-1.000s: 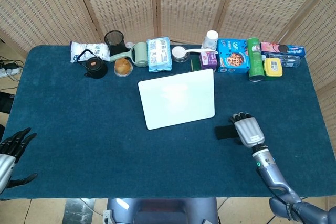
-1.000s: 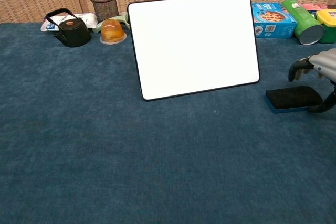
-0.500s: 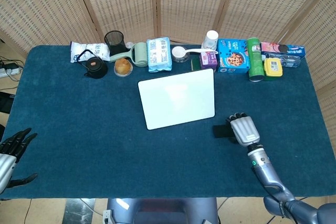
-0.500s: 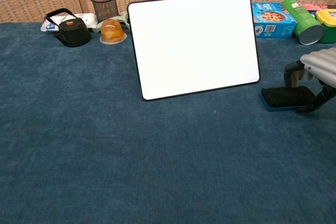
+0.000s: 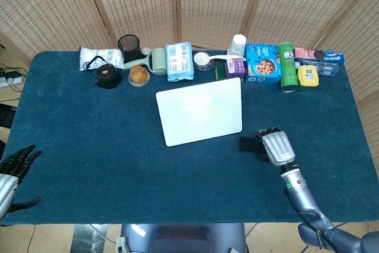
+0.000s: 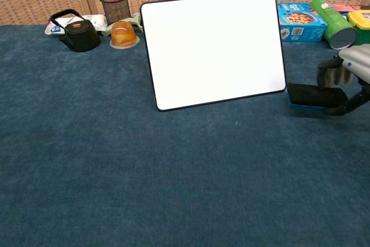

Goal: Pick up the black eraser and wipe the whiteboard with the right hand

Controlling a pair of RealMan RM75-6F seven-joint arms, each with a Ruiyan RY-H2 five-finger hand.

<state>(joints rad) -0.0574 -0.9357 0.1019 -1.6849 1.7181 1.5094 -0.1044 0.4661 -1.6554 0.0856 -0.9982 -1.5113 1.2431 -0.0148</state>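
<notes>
My right hand (image 6: 350, 79) grips the eraser (image 6: 315, 95), its long axis lying level and pointing at the whiteboard (image 6: 213, 49); my left hand (image 5: 13, 167) is open.

- One whiteboard (image 5: 199, 111) stood on the bench (image 5: 89, 140).
- One black eraser (image 6: 315, 95) was there.
- Two hands showed: one left hand (image 5: 13, 170), one right hand (image 5: 276, 147).
- One black teapot (image 5: 105, 74).
- One mesh pen cup (image 5: 128, 45).
- One green tube can (image 5: 287, 66).
- One blue cookie box (image 5: 263, 63).
- One white bottle (image 5: 237, 44).
- One jelly cup (image 5: 138, 76).
- One white snack packet (image 5: 100, 58).
</notes>
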